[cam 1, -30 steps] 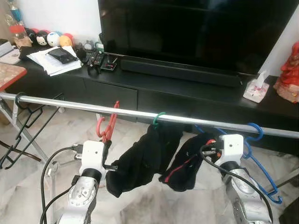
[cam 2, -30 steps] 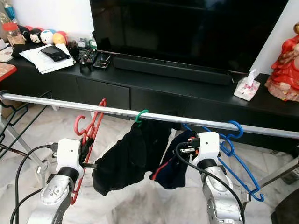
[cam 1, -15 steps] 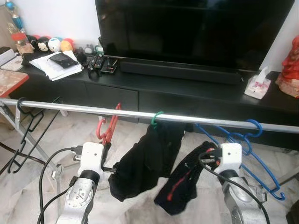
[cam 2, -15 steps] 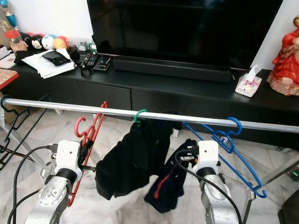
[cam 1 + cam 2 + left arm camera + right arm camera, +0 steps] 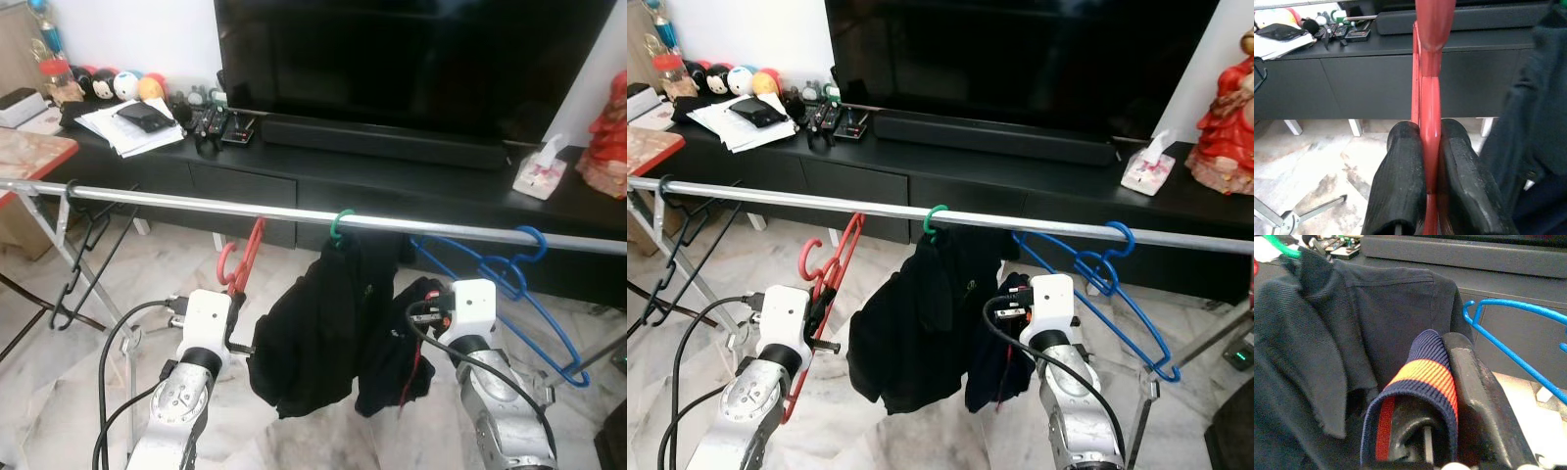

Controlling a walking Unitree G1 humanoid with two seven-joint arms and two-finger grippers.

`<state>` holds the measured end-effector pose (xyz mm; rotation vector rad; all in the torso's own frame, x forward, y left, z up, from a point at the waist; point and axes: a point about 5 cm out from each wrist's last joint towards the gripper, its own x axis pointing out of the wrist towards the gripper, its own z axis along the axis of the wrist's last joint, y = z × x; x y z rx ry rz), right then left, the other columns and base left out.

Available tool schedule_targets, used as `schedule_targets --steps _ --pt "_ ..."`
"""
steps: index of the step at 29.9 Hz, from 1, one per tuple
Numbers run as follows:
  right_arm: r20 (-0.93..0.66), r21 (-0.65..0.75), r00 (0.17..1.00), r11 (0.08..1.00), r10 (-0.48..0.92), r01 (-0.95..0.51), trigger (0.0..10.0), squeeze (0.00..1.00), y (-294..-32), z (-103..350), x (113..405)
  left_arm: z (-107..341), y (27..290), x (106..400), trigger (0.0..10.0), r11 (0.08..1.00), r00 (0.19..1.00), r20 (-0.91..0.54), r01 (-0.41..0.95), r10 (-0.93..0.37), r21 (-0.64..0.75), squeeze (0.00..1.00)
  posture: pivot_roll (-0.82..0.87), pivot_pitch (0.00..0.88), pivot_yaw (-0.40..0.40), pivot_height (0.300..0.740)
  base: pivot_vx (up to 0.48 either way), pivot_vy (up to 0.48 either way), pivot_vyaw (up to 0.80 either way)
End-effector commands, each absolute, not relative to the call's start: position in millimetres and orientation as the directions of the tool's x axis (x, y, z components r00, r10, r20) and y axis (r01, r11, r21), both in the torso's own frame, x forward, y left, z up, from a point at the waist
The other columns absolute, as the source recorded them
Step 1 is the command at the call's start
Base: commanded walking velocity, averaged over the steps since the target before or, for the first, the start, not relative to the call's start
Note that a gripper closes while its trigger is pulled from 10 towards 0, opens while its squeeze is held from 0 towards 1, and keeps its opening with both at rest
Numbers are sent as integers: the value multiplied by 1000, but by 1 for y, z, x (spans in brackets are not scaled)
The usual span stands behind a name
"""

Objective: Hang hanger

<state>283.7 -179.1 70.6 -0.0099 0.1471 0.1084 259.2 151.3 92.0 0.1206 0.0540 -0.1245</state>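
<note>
Your left wrist view: left gripper [image 5: 1431,161] fingers [image 5: 1400,181] pinched tight on red hanger [image 5: 1429,98], blade squeezed between pads. Head views: that hanger [image 5: 238,264] leans by silver rail [image 5: 196,203], hook hard to judge on or off. Right gripper [image 5: 1442,396] fingers clamp striped cuff of dark garment [image 5: 1420,382]; black shirt [image 5: 318,323] on green hanger [image 5: 339,223] hangs left of them. Blue hanger [image 5: 509,284] beside.

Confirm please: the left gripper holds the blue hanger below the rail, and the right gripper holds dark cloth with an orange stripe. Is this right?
Not quite. The left gripper holds the red hanger, as the left wrist view shows. The blue hanger hangs on the rail. The right gripper does hold the orange-striped cloth.
</note>
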Motion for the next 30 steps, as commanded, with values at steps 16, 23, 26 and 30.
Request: schedule_targets --steps 16,23,26,30 --pt "-137 -2 983 992 124 -126 10000 0 -173 74 286 90 153 260 10000 982 991 -50 128 -123 139 0 -6 0 -30 740 -245 0 0" --pt "-146 -3 982 993 120 -121 10000 0 -172 72 285 90 153 258 10000 981 991 -50 133 -127 142 0 -2 0 -28 740 -246 0 0" --pt "-146 1 982 993 116 -117 10000 0 -172 72 286 90 153 258 10000 980 990 -51 137 -131 144 0 1 0 -28 740 -245 0 0" --pt "-143 4 983 993 114 -115 10000 0 -170 73 288 91 153 260 10000 980 990 -48 138 -132 146 0 2 0 -27 740 -249 0 0"
